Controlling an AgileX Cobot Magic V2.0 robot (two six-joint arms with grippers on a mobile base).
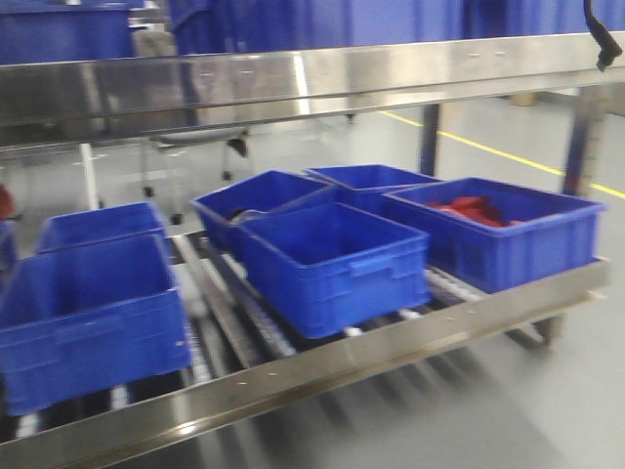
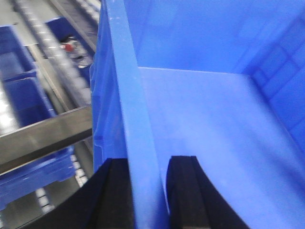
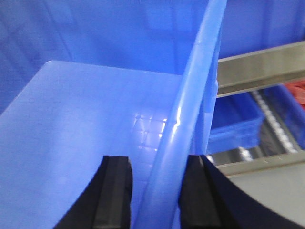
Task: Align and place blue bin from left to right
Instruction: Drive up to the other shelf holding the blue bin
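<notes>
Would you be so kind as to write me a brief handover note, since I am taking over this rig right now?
Left hand: shut on one side wall of the held blue bin, a finger on each side.
Right hand: shut on the opposite wall, apparently of the same bin.
The held bin is empty and is in front of the steel rail.
On the roller rack, the middle bin sits askew.
Done: bin gripped.
Left: set it down in line.
</notes>
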